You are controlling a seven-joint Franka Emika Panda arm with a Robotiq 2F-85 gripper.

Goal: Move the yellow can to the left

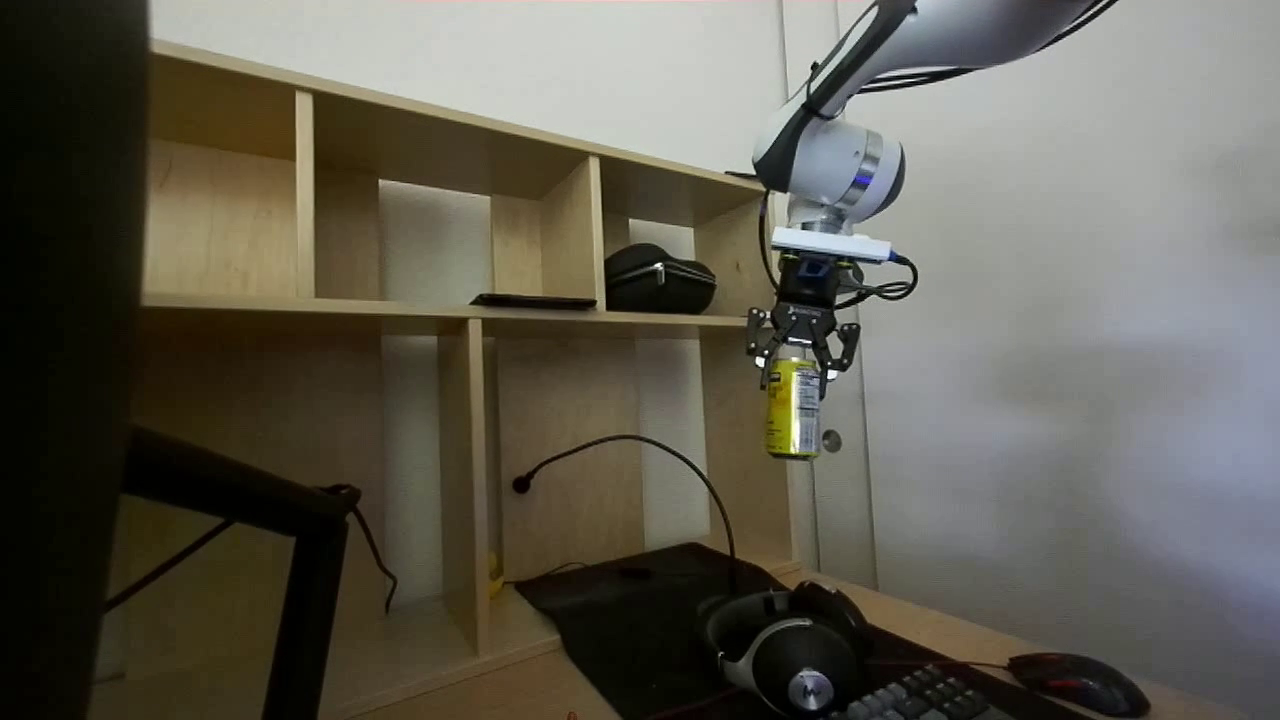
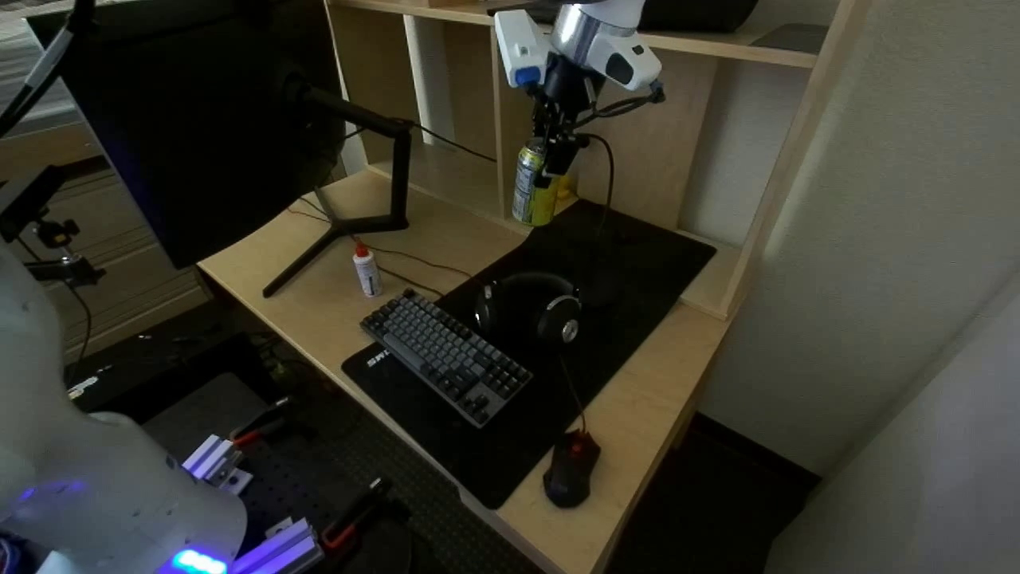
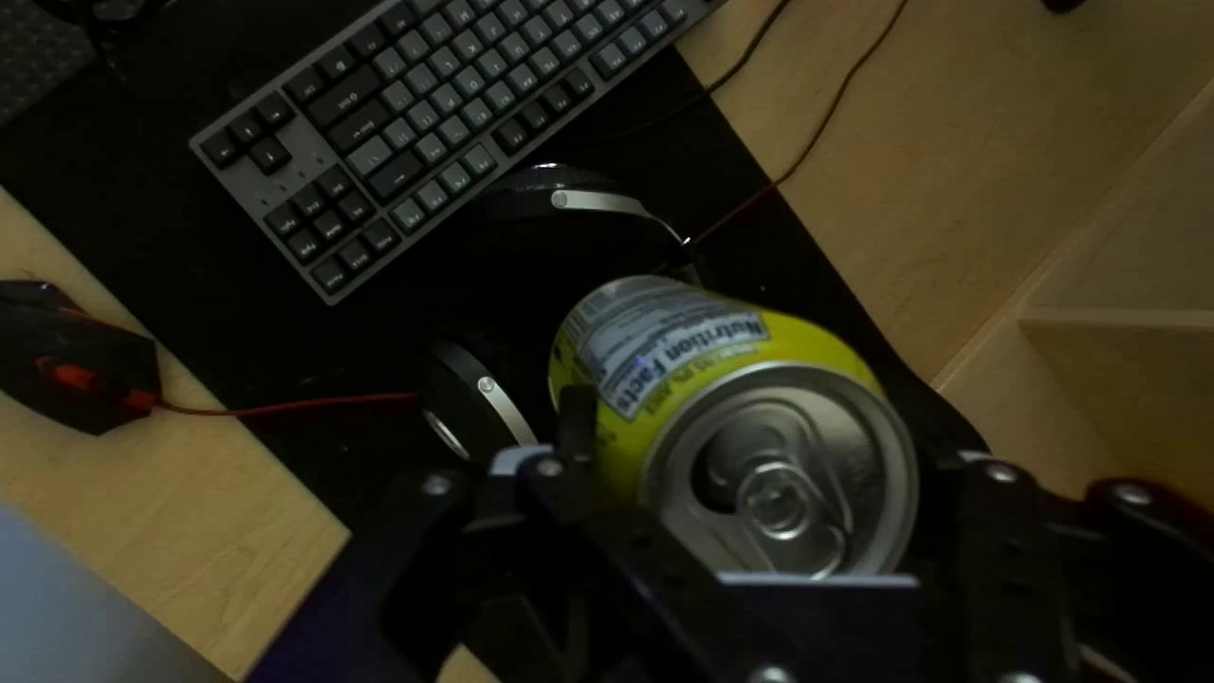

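Black gripper [image 1: 795, 380]: fingers clamped either side of yellow can [image 3: 730, 427] | can abt upright, up in air abv desk [image 2: 657, 363] | below, headphones [image 1: 795, 650] on blk mat [image 2: 645, 255] | kbd [image 3: 417, 123] beside, same mat | mouse [image 2: 572, 470] on bare wood nxt to mat | behind, shelf unit [image 1: 460, 480] w/ blk case [image 1: 660, 282] on upper lvl

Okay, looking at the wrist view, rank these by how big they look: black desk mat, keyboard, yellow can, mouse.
Largest: black desk mat
Next, unranked: keyboard and yellow can, roughly alike in area; the frame crops the keyboard, and the can is nearer the camera
Smallest: mouse
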